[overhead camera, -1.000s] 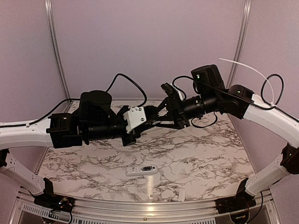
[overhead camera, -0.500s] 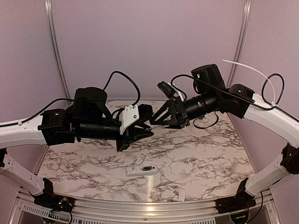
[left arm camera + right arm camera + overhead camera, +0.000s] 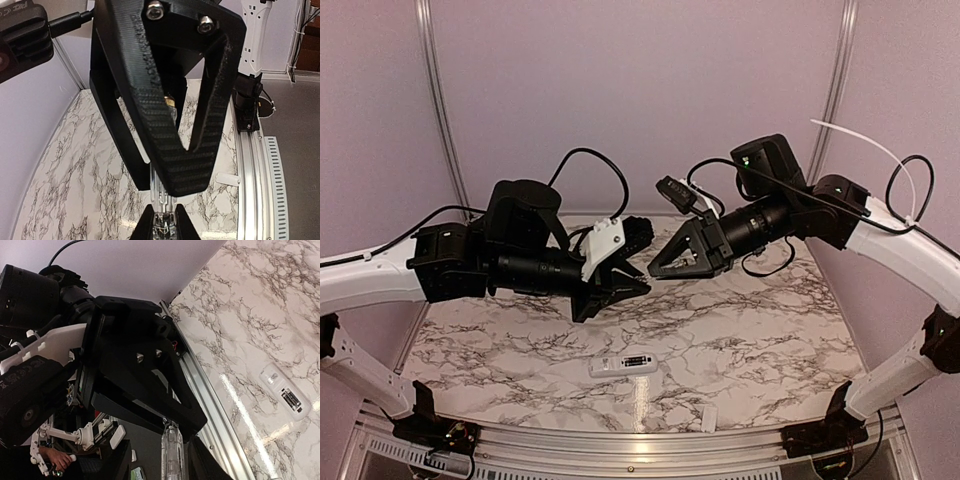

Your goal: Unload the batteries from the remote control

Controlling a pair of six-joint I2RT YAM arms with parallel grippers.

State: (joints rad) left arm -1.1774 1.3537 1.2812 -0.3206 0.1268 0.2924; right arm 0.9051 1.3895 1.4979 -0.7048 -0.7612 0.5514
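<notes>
Starting at the left gripper (image 3: 163,226), we see its two black fingers pressed close together on the near end of a thin, pale, see-through plastic stick (image 3: 172,450), which pokes out past their tips. The stick reaches across to the right gripper (image 3: 161,465), whose black triangular fingers stand spread on either side of it. In the right wrist view a sliver of gap shows on each side, so we read that gripper as parted and not pinching, though we cannot tell whether one pad brushes the stick. Both grippers hang tip to tip in the air, well above the white marble-patterned table (image 3: 800,340), the left arm reaching in from the left and the right arm from the right. Below them, near the front of the table and untouched, lies the small white oblong plastic remote control (image 3: 623,364), flat and roughly crosswise, with a dark rectangular recess showing toward its right half. We cannot make out the batteries as separate things inside that dark patch. Further toward the front edge and a little to the right, apart from the remote, lies a small flat white plastic piece (image 3: 709,418), just short of the aluminium rail (image 3: 620,440).
</notes>
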